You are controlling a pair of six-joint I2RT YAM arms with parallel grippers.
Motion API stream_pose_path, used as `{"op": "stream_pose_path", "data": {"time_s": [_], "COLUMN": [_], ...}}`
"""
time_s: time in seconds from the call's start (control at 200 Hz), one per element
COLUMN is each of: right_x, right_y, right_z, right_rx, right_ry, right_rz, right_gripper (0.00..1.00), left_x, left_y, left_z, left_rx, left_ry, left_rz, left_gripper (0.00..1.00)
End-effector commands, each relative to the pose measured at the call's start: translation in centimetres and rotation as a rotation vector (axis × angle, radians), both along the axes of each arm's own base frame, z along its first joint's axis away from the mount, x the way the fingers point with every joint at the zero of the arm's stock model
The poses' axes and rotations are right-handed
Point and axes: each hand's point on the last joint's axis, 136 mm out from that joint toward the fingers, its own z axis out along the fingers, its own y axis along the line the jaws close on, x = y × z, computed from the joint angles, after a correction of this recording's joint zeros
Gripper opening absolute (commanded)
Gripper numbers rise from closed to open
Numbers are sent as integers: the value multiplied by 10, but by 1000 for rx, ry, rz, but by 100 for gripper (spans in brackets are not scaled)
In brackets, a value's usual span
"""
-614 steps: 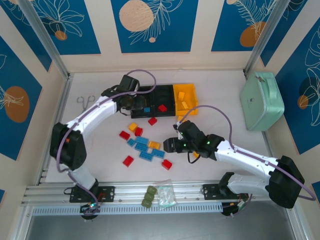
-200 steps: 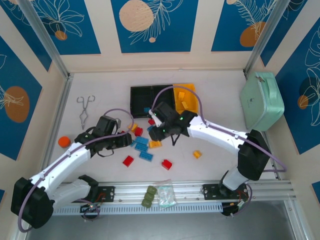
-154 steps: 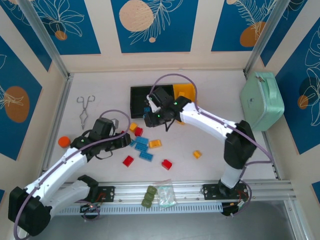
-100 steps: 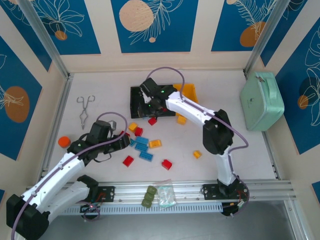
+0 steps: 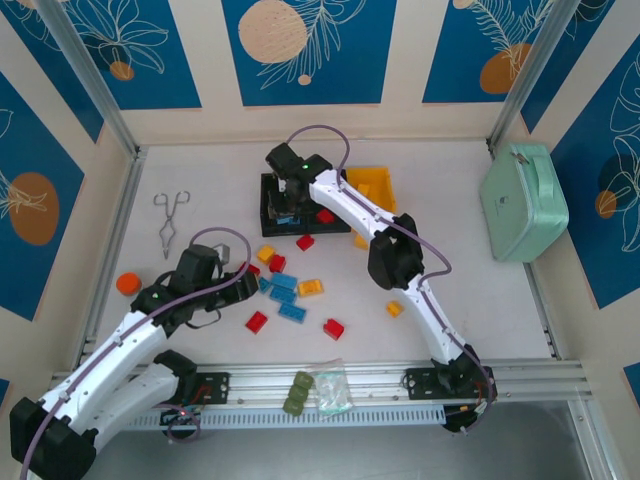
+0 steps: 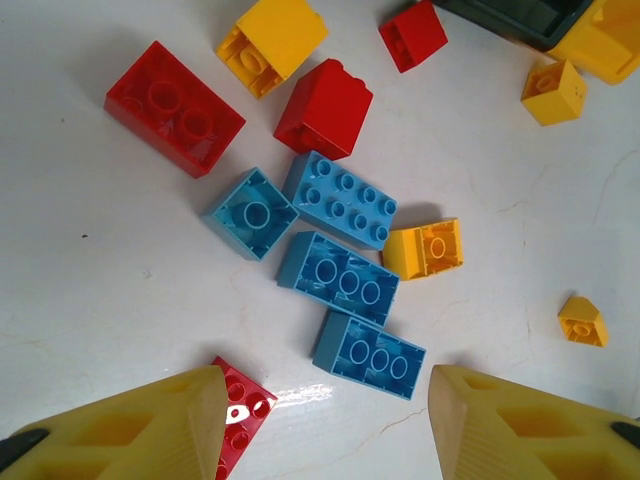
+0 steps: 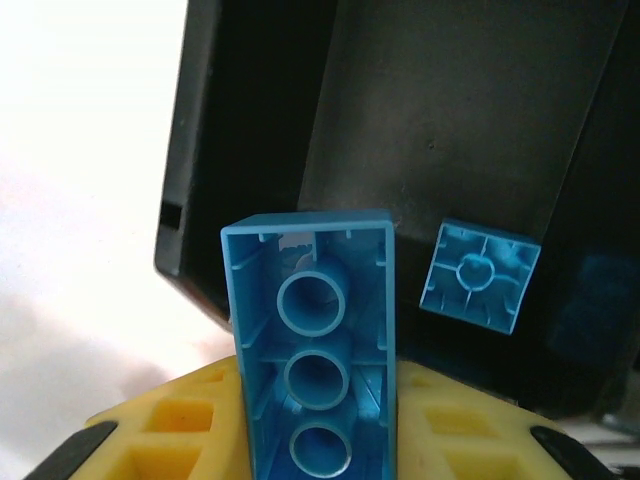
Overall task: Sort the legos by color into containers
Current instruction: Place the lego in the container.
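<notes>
My right gripper (image 7: 315,440) is shut on a long blue lego (image 7: 312,340), hollow side facing the camera. It hangs over the near left edge of the left black container (image 7: 470,130); a small square blue lego (image 7: 480,275) lies inside. In the top view the right gripper (image 5: 288,210) reaches over this container (image 5: 272,190), next to a second black container (image 5: 335,198) and a yellow container (image 5: 372,186). My left gripper (image 6: 320,425) is open above the pile, a blue lego (image 6: 368,355) just beyond its fingers. A red lego (image 6: 242,398) is at the left fingertip.
Loose red, blue and yellow legos lie mid-table around (image 5: 290,295). Metal tongs (image 5: 170,215) and an orange disc (image 5: 127,284) sit at the left. A mint case (image 5: 522,200) stands at the right. An olive lump (image 5: 297,393) and a plastic bag (image 5: 333,390) rest on the front rail.
The right arm has swung from the pile up and left to the left black container, carrying the blue lego. The left arm has moved from the left black container to the pile and stays open.
</notes>
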Motion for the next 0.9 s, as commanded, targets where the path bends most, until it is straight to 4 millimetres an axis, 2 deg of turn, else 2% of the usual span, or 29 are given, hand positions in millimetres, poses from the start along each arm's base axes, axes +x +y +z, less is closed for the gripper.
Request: {"op": "stream_pose_path", "data": {"time_s": [0.0,0.165,0.305,0.365,0.495,0.66,0.755,0.895], "right_x": [1,7,11,10,8,-3,-19,-53], "right_y": [-3,-1,-2,-2,-1,-8,-13,-32], "right_z": [-5,-10,-8,-3,20,64,85,102], "right_rx": [-14,-11,-16,-18,-14,25,75,108], "right_ry": [31,29,14,1,-49,-126,-172,-207], "right_rz": [-23,-32,-43,-37,-20,-15,1,18], "right_gripper": [31,34,48,50,52,52,52,52], "left_x": [-6,-6,-7,-7,-5,-3,-1,3], "left_y": [4,4,5,5,3,3,4,10], "left_z": [-7,-7,-10,-10,-10,-10,-9,-14], "left_rx": [6,10,11,11,6,14,28,68], "left_ry": [26,25,29,31,30,35,31,51], "left_rz": [6,7,6,8,8,9,13,46], "left_gripper": [55,55,55,55,56,55,56,58]}}
